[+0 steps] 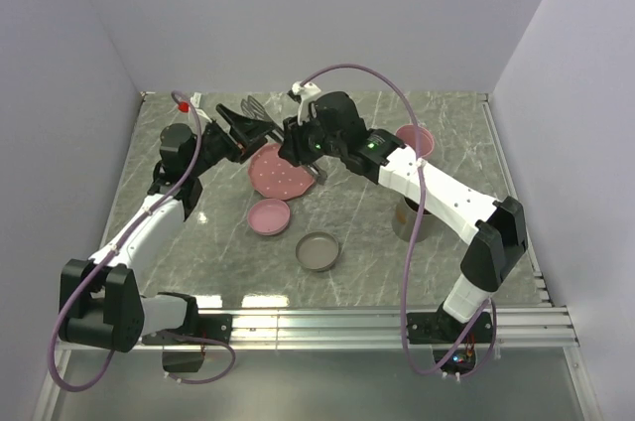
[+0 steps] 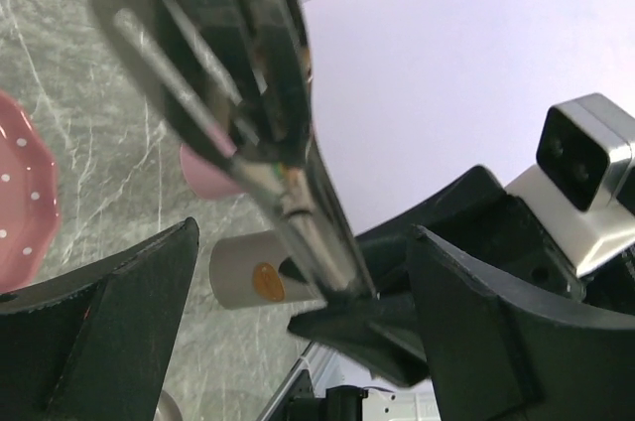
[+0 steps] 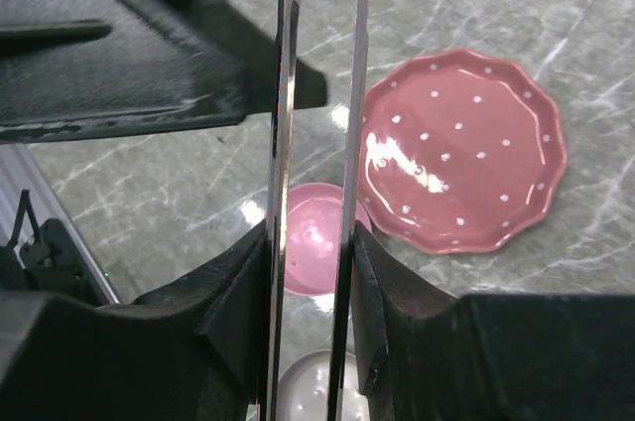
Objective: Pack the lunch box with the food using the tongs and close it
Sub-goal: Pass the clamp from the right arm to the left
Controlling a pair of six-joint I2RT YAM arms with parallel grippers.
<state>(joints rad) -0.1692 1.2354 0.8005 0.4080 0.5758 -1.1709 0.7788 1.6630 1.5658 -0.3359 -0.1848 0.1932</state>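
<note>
Long silver tongs (image 3: 283, 93) stand between my right gripper's (image 3: 310, 242) fingers, which are shut on both slim arms. The tongs' slotted head (image 2: 218, 73) reaches between my left gripper's (image 2: 306, 230) fingers (image 2: 109, 332), which stand open on either side of it without touching. In the top view both grippers meet above the far side of the pink dotted plate (image 1: 281, 171), left gripper (image 1: 238, 128) facing right gripper (image 1: 296, 148). The lunch box's pink tub (image 1: 414, 140) and grey tub (image 1: 409, 217) stand at the right, the grey one partly hidden by my right arm. No food shows.
A pink lid (image 1: 269, 215) and a grey lid (image 1: 318, 251) lie on the marble table in front of the plate. In the left wrist view a pale cylinder with an orange spot (image 2: 248, 272) shows behind the tongs. Walls close in on three sides.
</note>
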